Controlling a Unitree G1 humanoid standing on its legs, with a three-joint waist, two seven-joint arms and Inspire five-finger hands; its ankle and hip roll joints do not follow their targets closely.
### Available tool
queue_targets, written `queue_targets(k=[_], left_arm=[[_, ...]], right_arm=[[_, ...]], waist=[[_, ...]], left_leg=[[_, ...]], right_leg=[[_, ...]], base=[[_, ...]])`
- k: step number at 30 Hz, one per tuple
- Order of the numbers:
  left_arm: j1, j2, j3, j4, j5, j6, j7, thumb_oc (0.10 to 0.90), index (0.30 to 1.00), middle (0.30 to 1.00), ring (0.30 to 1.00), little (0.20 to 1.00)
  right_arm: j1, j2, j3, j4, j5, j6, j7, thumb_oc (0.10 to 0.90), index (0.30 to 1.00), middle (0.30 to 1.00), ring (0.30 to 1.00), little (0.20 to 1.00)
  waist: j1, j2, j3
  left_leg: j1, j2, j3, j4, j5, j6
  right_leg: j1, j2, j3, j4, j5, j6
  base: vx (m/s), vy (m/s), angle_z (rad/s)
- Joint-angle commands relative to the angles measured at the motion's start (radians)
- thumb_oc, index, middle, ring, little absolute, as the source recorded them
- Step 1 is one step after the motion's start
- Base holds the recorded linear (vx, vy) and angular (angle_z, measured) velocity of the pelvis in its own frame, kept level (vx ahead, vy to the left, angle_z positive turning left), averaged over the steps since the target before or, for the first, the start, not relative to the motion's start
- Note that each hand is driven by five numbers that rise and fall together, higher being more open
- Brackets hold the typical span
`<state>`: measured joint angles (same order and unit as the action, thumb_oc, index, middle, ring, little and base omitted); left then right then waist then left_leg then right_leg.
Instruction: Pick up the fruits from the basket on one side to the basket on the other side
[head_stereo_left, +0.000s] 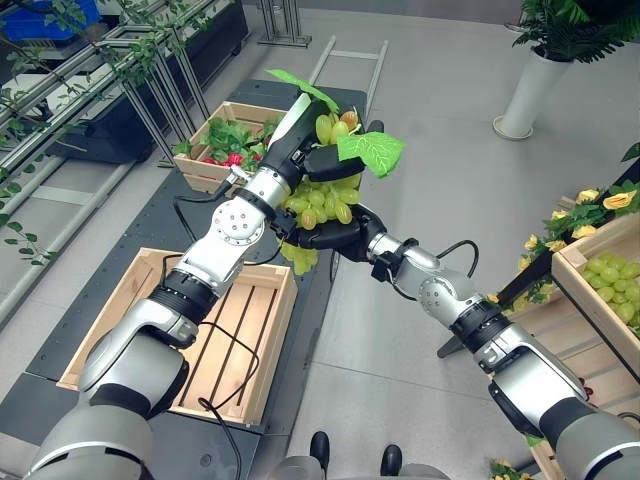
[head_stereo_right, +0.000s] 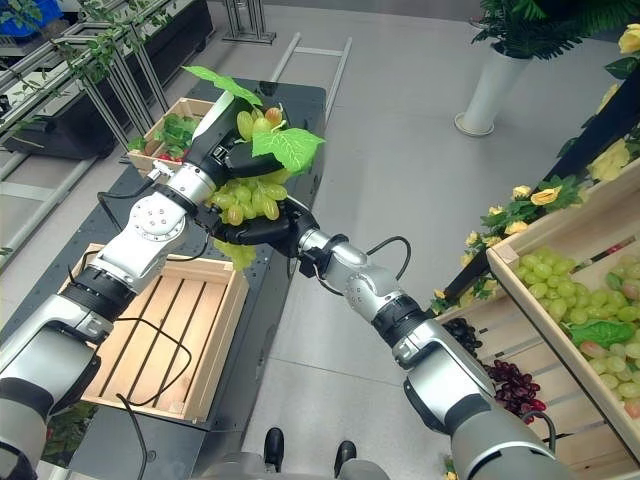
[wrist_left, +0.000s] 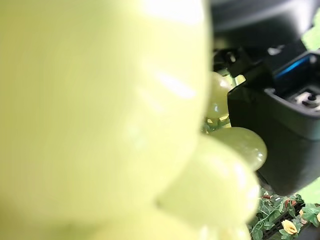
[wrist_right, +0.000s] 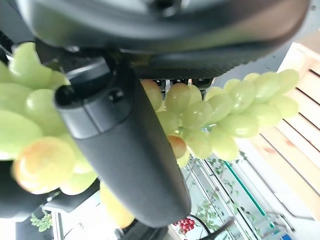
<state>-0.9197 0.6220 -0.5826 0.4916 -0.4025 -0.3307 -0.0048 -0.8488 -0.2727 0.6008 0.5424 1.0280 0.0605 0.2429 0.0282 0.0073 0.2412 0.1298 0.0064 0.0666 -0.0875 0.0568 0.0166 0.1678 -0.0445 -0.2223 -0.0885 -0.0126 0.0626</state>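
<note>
a: what lies nearest?

b: an empty wooden crate (head_stereo_left: 268, 352) with a slatted floor, on a dark platform (head_stereo_left: 305, 330) at the robot's left. at its right, wooden shelf bins; one bin (head_stereo_right: 520, 291) holds green grapes (head_stereo_right: 598, 310), and a lower one holds dark grapes (head_stereo_right: 500, 378).

a: and the task's fruit?

b: a bunch of green grapes (head_stereo_left: 322, 200) with green leaves (head_stereo_left: 372, 151) is held in the air between both hands, above the platform's edge just past the empty crate. the left hand (head_stereo_left: 322, 162) has its fingers curled round the upper part of the bunch, and the right hand (head_stereo_left: 335, 236) is still nearly open, just closing on it from below.

a: which way does it run?

b: its long axis is roughly upright. the leaves are at the top and a few grapes hang down past the right hand.

a: anything beyond it?

b: a second wooden crate (head_stereo_left: 209, 130) further along the platform, with green leaves and red fruit inside, partly behind the left arm. further off there is a white planter (head_stereo_left: 529, 92) on the grey floor and a metal rack (head_stereo_left: 130, 70) with vines.

a: what's hard to read?

b: in the left wrist view the grapes sit so close that they blur. the middle of the bunch is hidden by the hands.
</note>
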Motion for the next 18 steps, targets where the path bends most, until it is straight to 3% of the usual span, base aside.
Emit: queue_targets(k=[1,3,5,8,9,18], left_arm=[[-0.137,-0.077,0.013,0.142,-0.033,-0.052,0.038,0.4,0.3,0.3,0.3,0.3],[-0.124,-0.071,0.026,0.164,-0.029,-0.053,0.035,0.4,0.3,0.3,0.3,0.3],[-0.112,-0.068,0.031,0.177,-0.025,-0.047,0.029,0.456,0.385,0.385,0.385,0.385],[-0.088,-0.057,0.048,0.195,-0.025,-0.025,0.037,0.621,0.632,0.632,0.632,0.632],[-0.077,-0.052,0.056,0.208,-0.024,-0.019,0.031,0.8,0.9,0.9,0.9,0.9],[0.013,-0.008,0.156,0.268,0.018,-0.015,0.102,0.8,0.9,0.9,0.9,0.9]], right_arm=[[-0.074,0.088,-0.038,-0.023,0.054,-0.215,-0.019,0.4,0.3,0.3,0.3,0.3],[-0.065,0.087,-0.049,-0.021,0.051,-0.231,-0.03,0.4,0.3,0.3,0.3,0.3],[-0.059,0.087,-0.055,-0.016,0.041,-0.238,-0.038,0.4,0.3,0.3,0.3,0.3],[-0.044,0.078,-0.062,-0.007,0.026,-0.247,-0.053,0.4,0.3,0.3,0.3,0.3],[-0.038,0.075,-0.062,-0.009,0.027,-0.25,-0.058,0.4,0.3,0.3,0.3,0.3],[0.016,0.028,-0.097,-0.006,-0.005,-0.247,-0.053,0.4,0.3,0.3,0.3,0.3]], waist=[[0.011,0.0,-0.219],[0.008,0.002,-0.218],[0.008,0.002,-0.217],[0.006,0.004,-0.216],[0.004,0.005,-0.214],[-0.019,0.009,-0.21]], left_leg=[[0.005,-0.056,-0.008,0.0,-0.106,-0.006],[0.006,-0.055,-0.005,0.0,-0.106,-0.006],[0.006,-0.053,-0.002,0.0,-0.106,-0.005],[0.006,-0.05,0.004,0.0,-0.106,-0.006],[0.006,-0.048,0.008,0.0,-0.104,-0.007],[0.014,-0.038,0.033,0.0,-0.109,-0.011]], right_leg=[[-0.029,0.013,0.035,0.001,-0.015,-0.019],[-0.028,0.014,0.037,0.001,-0.014,-0.02],[-0.029,0.014,0.038,0.001,-0.013,-0.02],[-0.03,0.014,0.042,0.001,-0.011,-0.019],[-0.031,0.015,0.043,0.001,-0.009,-0.019],[-0.037,0.022,0.07,0.001,0.0,-0.019]], base=[[0.0,0.0,0.0],[0.0,0.0,0.0],[0.0,0.0,0.0],[-0.01,0.003,-0.02],[-0.01,0.011,-0.05],[0.01,0.034,-0.08]])
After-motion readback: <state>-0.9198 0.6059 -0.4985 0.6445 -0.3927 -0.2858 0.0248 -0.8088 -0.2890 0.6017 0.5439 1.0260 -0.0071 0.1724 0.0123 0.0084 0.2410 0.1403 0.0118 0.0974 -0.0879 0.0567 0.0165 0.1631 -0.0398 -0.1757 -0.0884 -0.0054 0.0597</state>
